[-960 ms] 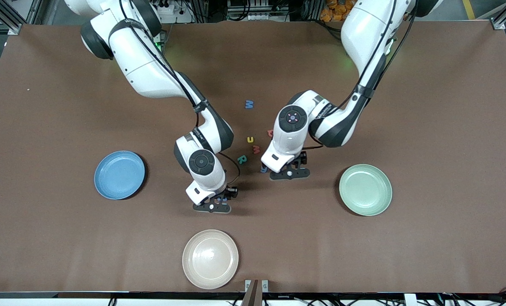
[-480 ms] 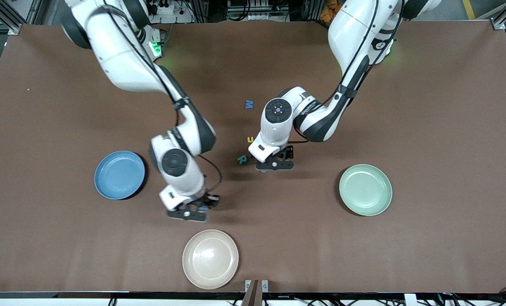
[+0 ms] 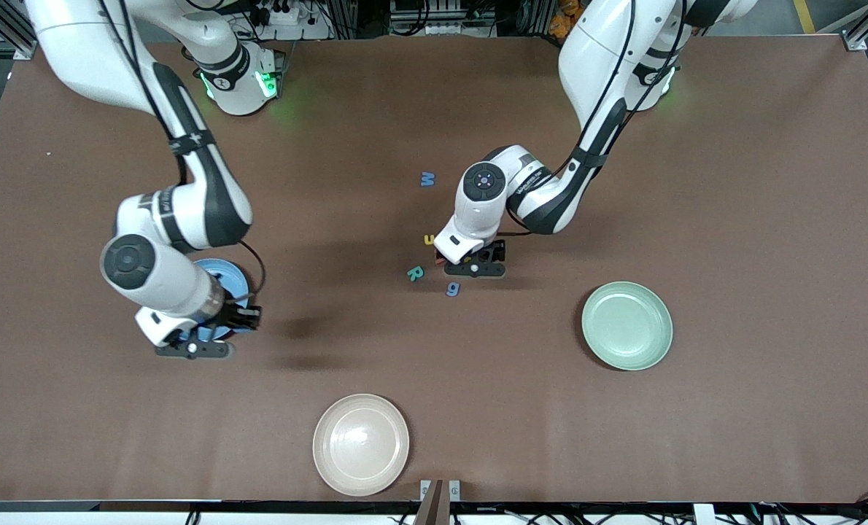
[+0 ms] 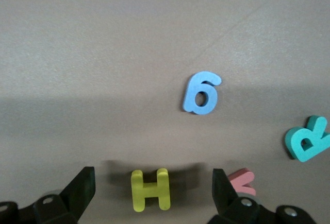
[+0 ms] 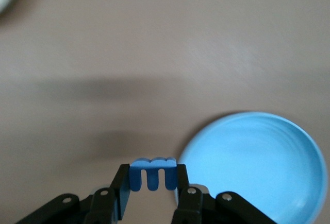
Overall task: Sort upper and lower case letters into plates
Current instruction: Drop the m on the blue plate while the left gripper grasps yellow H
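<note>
- No letter is seen lying in either plate, so the sorting is judged to be at an early stage.
- A small blue flat toy letter (image 5: pixel 153 173), apparently a lower-case m, is clamped between the narrowed fingers of the right gripper (image 3: pixel 192 348), which is held over the camera-side rim of the round sky-blue plate (image 3: pixel 233 277).
- The round pale mint-green plate (image 3: pixel 626 325) is seen bare, toward the left arm's end of the table.
- The left gripper (image 4: pixel 152 193) is spread wide and empty, low over the yellow H (image 4: pixel 150 189), which lies between its fingers.
- Left on the table are the blue g (image 3: pixel 452 289), teal R (image 3: pixel 415 273), pink letter (image 4: pixel 242 181), yellow H (image 3: pixel 428 238) and blue M (image 3: pixel 427 179).
- A cream-beige round plate (image 3: pixel 361 444) stands nearest the camera, well apart.
- The neighbouring letters are closely packed beside the H, so they could be nudged.
</note>
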{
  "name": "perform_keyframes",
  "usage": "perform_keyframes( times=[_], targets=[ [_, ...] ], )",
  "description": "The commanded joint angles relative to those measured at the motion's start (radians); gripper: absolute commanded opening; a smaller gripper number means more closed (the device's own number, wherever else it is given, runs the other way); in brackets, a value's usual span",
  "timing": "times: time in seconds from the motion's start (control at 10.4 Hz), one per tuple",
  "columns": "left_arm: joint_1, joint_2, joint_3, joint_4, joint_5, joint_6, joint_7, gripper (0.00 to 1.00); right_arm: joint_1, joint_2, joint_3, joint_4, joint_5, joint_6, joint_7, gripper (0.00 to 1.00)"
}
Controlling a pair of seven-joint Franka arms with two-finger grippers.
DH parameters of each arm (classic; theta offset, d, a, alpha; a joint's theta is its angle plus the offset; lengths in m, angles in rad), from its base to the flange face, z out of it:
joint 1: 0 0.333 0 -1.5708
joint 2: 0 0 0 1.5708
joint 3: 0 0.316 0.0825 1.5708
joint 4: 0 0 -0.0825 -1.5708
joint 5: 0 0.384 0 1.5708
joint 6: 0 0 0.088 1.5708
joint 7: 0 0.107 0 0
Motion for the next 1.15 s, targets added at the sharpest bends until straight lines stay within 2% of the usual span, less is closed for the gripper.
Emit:
perform_keyframes(
  times=[0.0, 0.29, 0.48, 0.58, 0.67, 0.86, 1.06],
  targets=[
    [-0.005, -0.029, 0.005, -0.041, 0.031, 0.01, -0.062, 1.0, -0.058, -0.043, -0.007, -0.142, 0.02, 0.05, -0.115, 0.0],
    [-0.005, -0.021, 0.005, -0.047, 0.031, 0.008, -0.084, 1.0, -0.094, 0.0, -0.016, -0.196, 0.02, 0.165, -0.16, 0.0],
    [-0.005, -0.021, 0.005, -0.046, 0.031, 0.008, -0.087, 0.85, -0.094, 0.008, -0.016, -0.196, 0.02, 0.176, -0.16, 0.0],
    [-0.007, -0.021, 0.005, -0.044, 0.029, 0.008, -0.087, 0.76, -0.095, 0.009, -0.016, -0.196, 0.018, 0.176, -0.16, 0.41],
    [-0.007, -0.018, 0.007, -0.04, 0.029, 0.008, -0.087, 0.65, -0.094, 0.006, -0.016, -0.196, 0.018, 0.175, -0.16, 0.99],
    [-0.008, -0.015, 0.007, -0.033, 0.029, 0.008, -0.099, 0.61, -0.082, -0.044, -0.016, -0.193, 0.018, 0.159, -0.156, 1.0],
    [-0.007, -0.015, 0.005, -0.03, 0.029, 0.008, -0.099, 0.4, -0.027, -0.112, -0.016, -0.194, 0.021, 0.117, -0.115, 1.0]
  ],
)
